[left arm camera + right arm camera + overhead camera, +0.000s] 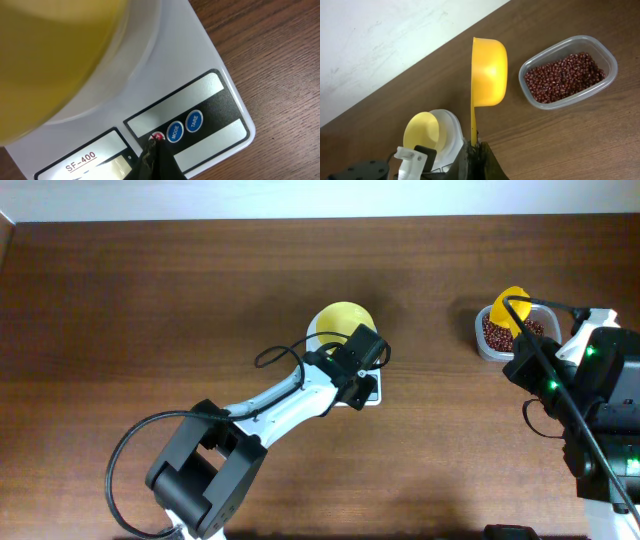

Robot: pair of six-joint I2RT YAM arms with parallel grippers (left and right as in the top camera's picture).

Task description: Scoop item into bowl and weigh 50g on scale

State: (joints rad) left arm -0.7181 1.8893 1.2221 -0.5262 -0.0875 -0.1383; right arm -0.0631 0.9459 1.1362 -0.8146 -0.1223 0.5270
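1. Overhead: we see the yellow bowl (340,323) sitting on the white scale (371,392) at mid-frame. The left gripper (357,378) is over the scale's lower right part. From up here we cannot tell how its jaws stand.
2. At the right edge, a clear tub (480,342) holds the beans (496,332). The yellow scoop (512,302) overlaps the tub, carried by the right arm.
3. Left wrist: the bowl fills the upper left, blurred. At the lower middle the gripper's dark tips look pressed together into one point, and that point touches the red button (157,136). The blue MODE button (175,132) and TARE button (194,120) sit just to its right.
4. Right wrist: at bottom centre the right gripper (474,150) pinches the scoop's handle. The scoop stands upright, and its cup at top centre shows its yellow outside.
5. In the same view the tub lies at the upper right, and the beans cover its floor. At the lower left the bowl sits on the scale, its inside plain yellow.
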